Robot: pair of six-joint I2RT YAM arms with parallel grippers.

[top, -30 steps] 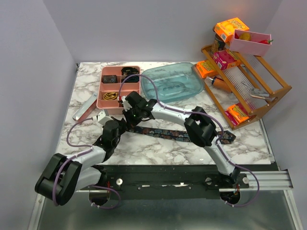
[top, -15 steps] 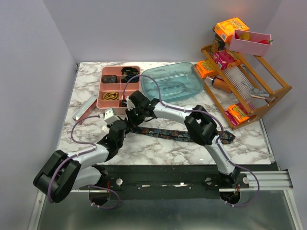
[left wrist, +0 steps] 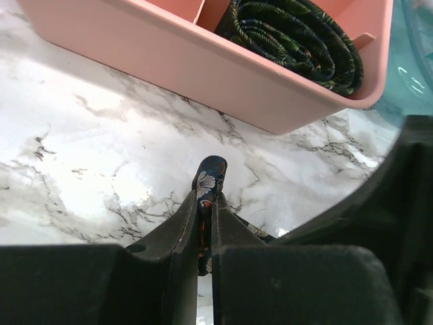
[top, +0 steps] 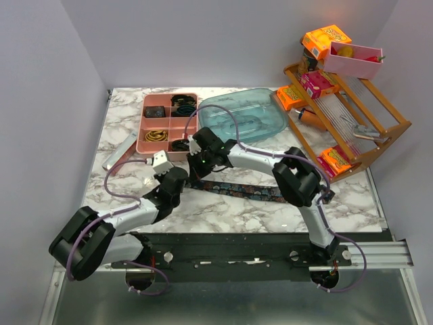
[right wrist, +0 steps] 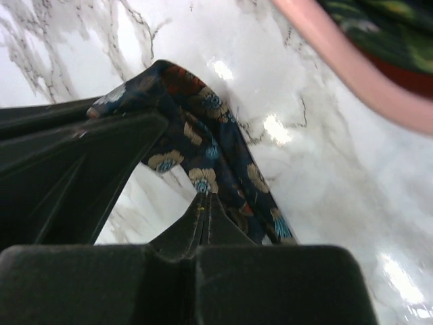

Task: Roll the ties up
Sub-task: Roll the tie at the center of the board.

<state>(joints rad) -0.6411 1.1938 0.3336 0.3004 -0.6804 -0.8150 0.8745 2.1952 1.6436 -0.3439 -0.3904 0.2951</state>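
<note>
Near the front of the marble table (top: 223, 211), the left gripper (left wrist: 206, 203) nips the tie's (left wrist: 208, 177) narrow end upright between almost-closed fingers. Just beside it the right gripper (right wrist: 203, 200), fully closed, hovers empty over the same navy cloth with its orange and pale-blue flowers. Beyond, a rolled tie (left wrist: 298, 40) fills one compartment of the pink tray (left wrist: 203, 81). The lettering on the orange packets (top: 291, 97) is too small to read.
</note>
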